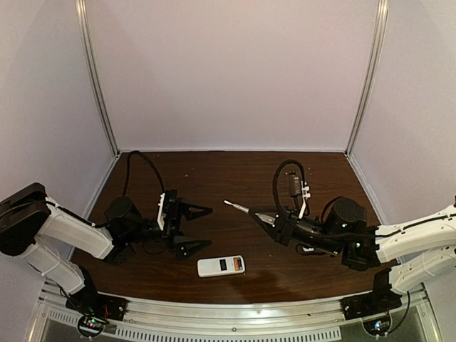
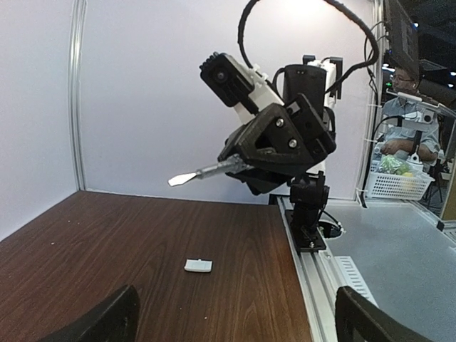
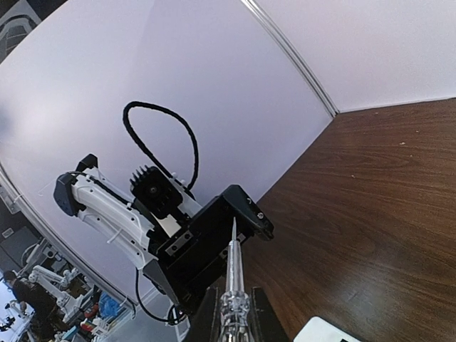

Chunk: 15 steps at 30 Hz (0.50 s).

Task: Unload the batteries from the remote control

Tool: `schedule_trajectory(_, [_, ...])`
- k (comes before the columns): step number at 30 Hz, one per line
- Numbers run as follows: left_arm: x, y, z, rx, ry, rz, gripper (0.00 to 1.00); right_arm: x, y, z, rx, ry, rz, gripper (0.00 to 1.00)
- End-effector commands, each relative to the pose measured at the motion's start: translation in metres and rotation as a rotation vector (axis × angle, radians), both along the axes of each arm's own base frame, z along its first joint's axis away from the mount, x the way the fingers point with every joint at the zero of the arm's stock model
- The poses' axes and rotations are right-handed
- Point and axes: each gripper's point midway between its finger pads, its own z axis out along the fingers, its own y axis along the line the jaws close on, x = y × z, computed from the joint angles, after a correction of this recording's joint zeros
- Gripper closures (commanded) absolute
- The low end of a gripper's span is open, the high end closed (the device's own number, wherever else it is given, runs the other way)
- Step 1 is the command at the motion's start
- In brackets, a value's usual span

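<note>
The remote control (image 1: 221, 266) lies back-up near the table's front, with a dark recess in it. An orange battery (image 1: 238, 264) shows at the recess's right end. My left gripper (image 1: 194, 228) is open and empty, just left of and behind the remote; its dark fingertips (image 2: 107, 320) frame the bottom of the left wrist view. My right gripper (image 1: 267, 216) is shut on a silvery screwdriver (image 1: 237, 207) held above the table and pointing left. The screwdriver's shaft (image 3: 234, 278) rises between the gripper's fingers in the right wrist view, and a corner of the remote (image 3: 328, 331) shows there.
A small flat white square piece (image 2: 198, 266) lies on the brown table under the right arm; it also shows in the top view (image 1: 308, 249). White walls enclose the table on three sides. A metal rail (image 1: 235, 313) runs along the front edge.
</note>
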Motion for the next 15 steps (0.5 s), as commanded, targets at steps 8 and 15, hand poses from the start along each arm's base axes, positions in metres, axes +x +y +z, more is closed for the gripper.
schedule_trajectory(8, [0.012, -0.016, -0.019, 0.121, -0.078, -0.004, 0.04, -0.003, -0.012, -0.046, -0.31, 0.042, -0.032, 1.0])
schedule_trajectory(15, [0.004, -0.026, -0.03, 0.149, -0.06, -0.108, 0.11, -0.022, -0.006, -0.042, -0.326, 0.008, 0.048, 1.0])
